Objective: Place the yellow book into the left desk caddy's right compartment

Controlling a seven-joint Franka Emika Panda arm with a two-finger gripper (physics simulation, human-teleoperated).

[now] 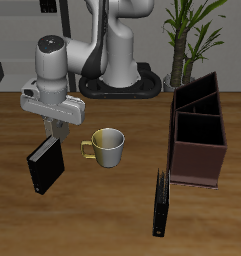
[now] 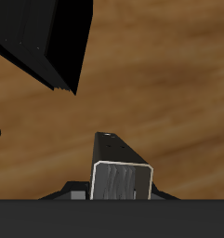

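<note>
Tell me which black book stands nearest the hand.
The larger white-edged black book, right beside the hand; the thin edge-on black book stands near the maroon caddy.

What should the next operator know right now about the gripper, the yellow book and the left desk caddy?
Gripper low beside the larger black book; open or shut, I cannot tell.
Yellow book shows in neither view.
Left desk caddy stands apart, to the right of the mug.
Done: nothing placed.
Left: secure the book, carry it, put it in the right compartment.
</note>
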